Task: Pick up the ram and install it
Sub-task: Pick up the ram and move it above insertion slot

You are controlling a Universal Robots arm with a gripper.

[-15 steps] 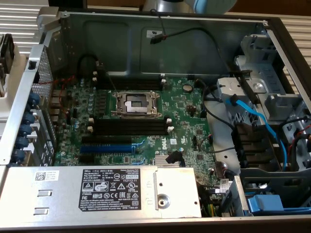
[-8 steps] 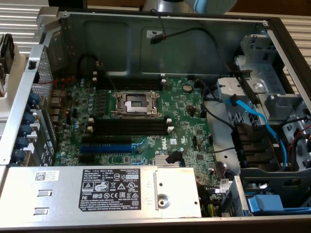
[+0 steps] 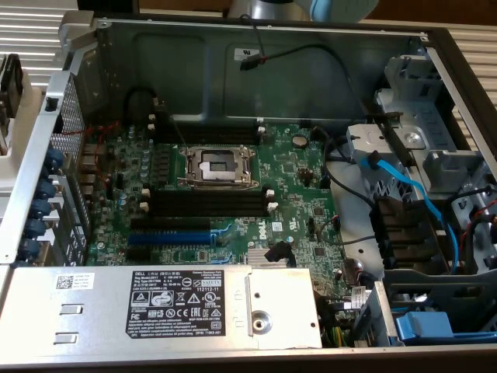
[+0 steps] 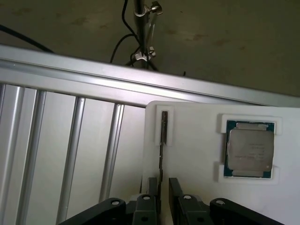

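Up close at the parts holder: the robot arm's black fingers (image 4: 174,190) stand released, one on either side of the ram (image 4: 163,126), a long thin dark circuit strip seen edge-on, set on edge in a narrow slot of a white plastic holder (image 4: 197,122). Whether either finger touches the strip cannot be told. A square silver-lidded processor chip (image 4: 249,149) lies flat in its own recess of the same holder, well apart from the ram. The holder rests on a ribbed aluminium bench (image 4: 47,150). In the exterior view, the open grey computer case (image 3: 256,70) shows its green motherboard (image 3: 299,175) (long black memory slots (image 3: 206,203) just beside the metal processor socket (image 3: 217,165), a blue expansion slot (image 3: 169,237) nearer the silver power supply (image 3: 101,307)).
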